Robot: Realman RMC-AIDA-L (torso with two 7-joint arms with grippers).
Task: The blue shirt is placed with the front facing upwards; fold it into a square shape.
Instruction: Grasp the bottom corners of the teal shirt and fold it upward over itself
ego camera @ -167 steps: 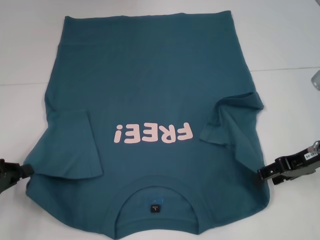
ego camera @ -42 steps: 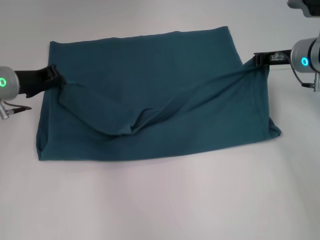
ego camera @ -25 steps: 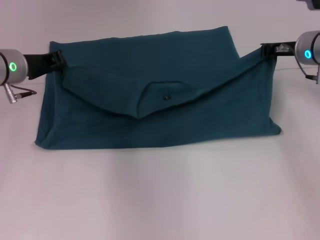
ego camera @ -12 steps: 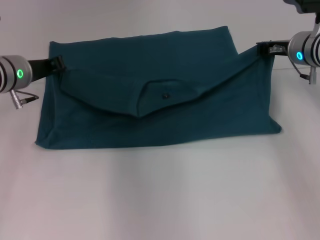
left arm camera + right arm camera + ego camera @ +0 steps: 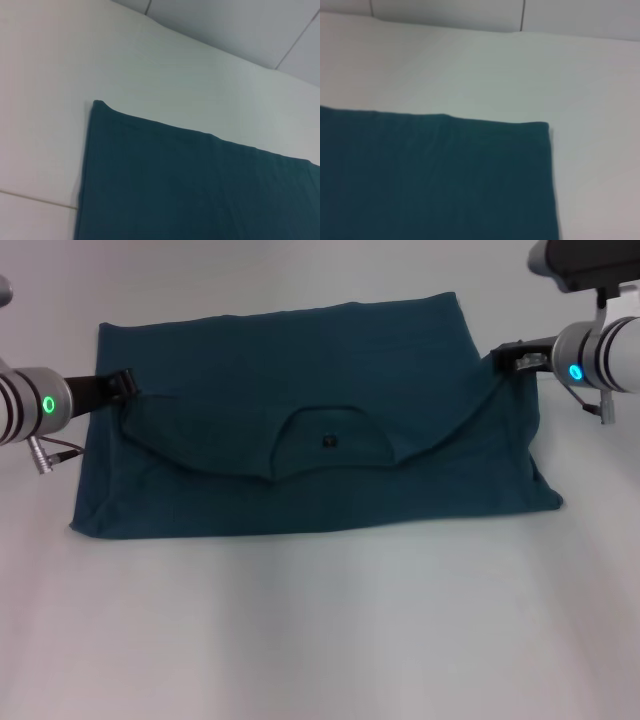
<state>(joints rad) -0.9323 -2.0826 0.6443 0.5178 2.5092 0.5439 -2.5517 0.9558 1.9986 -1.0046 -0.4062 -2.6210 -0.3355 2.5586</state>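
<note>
Two grippers pinch the blue shirt (image 5: 300, 420) at opposite ends of its folded-over layer. The left gripper (image 5: 122, 386) is closed on the cloth at the shirt's left edge, and the right gripper (image 5: 510, 357) is closed on a raised corner at the right edge, which it holds a little above the table (image 5: 320, 630). Between them the gripped edge sags in a shallow curve, with the collar's arc and a small dark label (image 5: 329, 441) at its lowest middle part.

The shirt lies across the far half of the table, long axis running left to right, plain teal side up. Nothing else appears to lie near it. The table is plain white; the wrist views show only the shirt's far corners on it, with what may be a tiled wall (image 5: 520, 12) beyond.
</note>
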